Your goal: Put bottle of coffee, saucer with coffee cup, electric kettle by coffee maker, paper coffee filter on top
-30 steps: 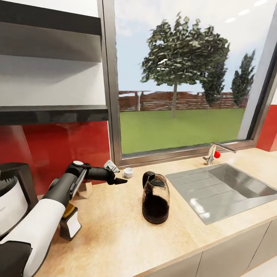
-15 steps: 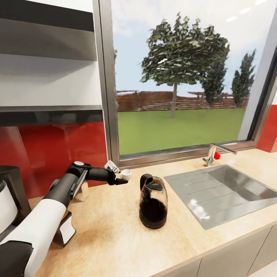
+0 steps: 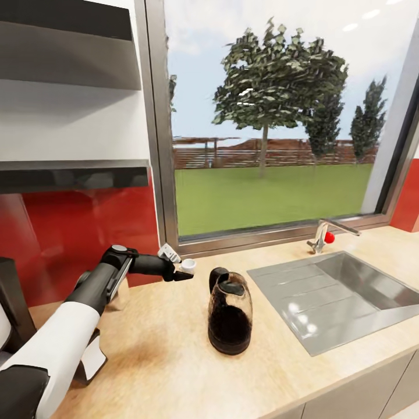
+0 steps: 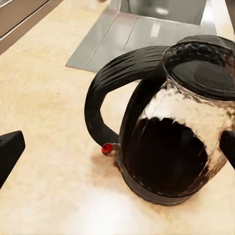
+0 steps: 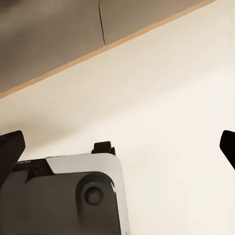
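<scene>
The glass electric kettle [image 3: 230, 314], dark inside with a black lid and handle, stands on the beige countertop [image 3: 169, 361] left of the sink. In the left wrist view the kettle [image 4: 171, 132] looms large, handle turned to the left. My left gripper [image 3: 178, 269] hovers over the counter left of the kettle and stands open [image 4: 117, 152], nothing between its fingers. Just beyond it by the window sill sits a small white coffee cup [image 3: 188, 265]. The black coffee maker [image 3: 10, 302] is cut off at the left edge. My right gripper [image 5: 117, 147] hangs open over pale floor.
A steel sink [image 3: 343, 291] with a faucet [image 3: 323, 233] occupies the counter's right. Dark wall shelves [image 3: 70, 174] hang above the red backsplash at left. A dark-and-white object [image 3: 87, 361] sits under my left forearm. The right wrist view shows the robot's base [image 5: 68, 196] and cabinet fronts [image 5: 58, 34].
The whole head picture has slid left, so the camera has moved; the coffee maker is now mostly out of frame. My left gripper now lines up right by the cup.
</scene>
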Tool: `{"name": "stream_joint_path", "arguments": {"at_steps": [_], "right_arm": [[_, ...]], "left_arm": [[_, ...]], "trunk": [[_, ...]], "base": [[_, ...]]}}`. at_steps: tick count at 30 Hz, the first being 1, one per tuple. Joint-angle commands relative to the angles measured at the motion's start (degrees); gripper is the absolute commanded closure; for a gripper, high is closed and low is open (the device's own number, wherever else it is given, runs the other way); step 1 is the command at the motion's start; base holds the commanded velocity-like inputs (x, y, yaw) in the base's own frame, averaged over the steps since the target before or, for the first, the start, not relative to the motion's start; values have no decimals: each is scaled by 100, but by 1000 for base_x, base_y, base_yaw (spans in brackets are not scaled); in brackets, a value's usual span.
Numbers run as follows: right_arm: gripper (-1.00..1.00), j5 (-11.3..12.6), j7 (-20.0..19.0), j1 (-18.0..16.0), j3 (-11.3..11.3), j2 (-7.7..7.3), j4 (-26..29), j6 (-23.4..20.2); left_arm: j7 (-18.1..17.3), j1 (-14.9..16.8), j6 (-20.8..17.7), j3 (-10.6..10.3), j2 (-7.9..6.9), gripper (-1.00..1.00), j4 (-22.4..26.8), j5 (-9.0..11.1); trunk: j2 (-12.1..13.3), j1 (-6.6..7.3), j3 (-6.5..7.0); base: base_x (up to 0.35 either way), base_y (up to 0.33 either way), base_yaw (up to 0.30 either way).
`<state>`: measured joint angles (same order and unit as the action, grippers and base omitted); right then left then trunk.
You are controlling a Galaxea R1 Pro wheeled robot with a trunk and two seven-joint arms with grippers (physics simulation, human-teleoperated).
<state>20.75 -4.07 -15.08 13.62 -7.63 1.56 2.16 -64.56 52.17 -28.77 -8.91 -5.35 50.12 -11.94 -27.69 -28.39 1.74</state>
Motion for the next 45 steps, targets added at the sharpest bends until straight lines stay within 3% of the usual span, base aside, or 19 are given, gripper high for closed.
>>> {"name": "stream_joint_path", "arguments": {"at_steps": [1,15,25,28,37,39,40,45], "right_arm": [[-100,60,-24,-3,44,-1,-9,21],[-100,60,-24,-4,44,-1,-12,23],[-100,60,-24,-3,44,-1,-11,24],[-100,60,-24,-3,44,-1,-7,22],[-100,53,-30,-3,44,-39,-8,21],[-100,52,-28,-3,44,-70,-10,21],[-100,56,-31,-3,44,-89,-8,21],[-100,67,-40,-2,44,-93,0,29]], "left_arm": [[-21,-14,-52,-3,0,-100,7,-16],[-16,-275,-49,3,13,-100,12,5],[107,-296,-7,15,11,-100,99,-17],[544,-302,396,24,-14,-100,66,-9],[730,-385,950,65,-62,-100,6,-10],[817,-446,1117,92,-68,-100,-9,-10],[1078,-554,1360,101,-70,-100,-17,-11],[1333,-859,1509,107,-72,-100,-21,-10]], "trunk": [[-4,-2,-2],[-4,-2,-2],[-4,-2,-2],[-4,-2,-2],[-4,-2,-2],[-4,-2,-2],[-4,-2,-2],[-4,-2,-2]], "base": [[47,-22,0],[7,-94,0],[0,0,0],[0,0,0],[0,0,0],[0,0,0],[0,0,0],[0,0,0]]}}
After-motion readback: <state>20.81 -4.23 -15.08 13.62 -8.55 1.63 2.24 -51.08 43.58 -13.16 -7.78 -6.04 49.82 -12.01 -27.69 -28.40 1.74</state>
